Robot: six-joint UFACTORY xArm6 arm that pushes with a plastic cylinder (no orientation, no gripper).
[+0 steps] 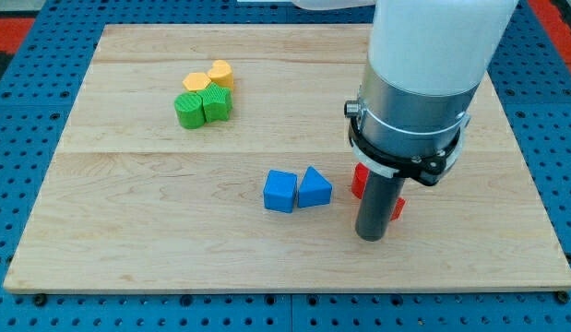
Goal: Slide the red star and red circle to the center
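Pressing Against Red

Wooden board (128, 249) underneath, the rod's tip (371, 237) — a plain rod, nothing gripped — stands at red blocks (359, 180) it mostly hides, shapes unclear, right of the blue cube (279, 192) and blue triangle (314, 188).

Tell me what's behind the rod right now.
Red shows on both sides of the rod: one red block on the view's left, another red sliver on the right. My tip sits just in front. Their shapes are covered, so I can't tell star from circle.
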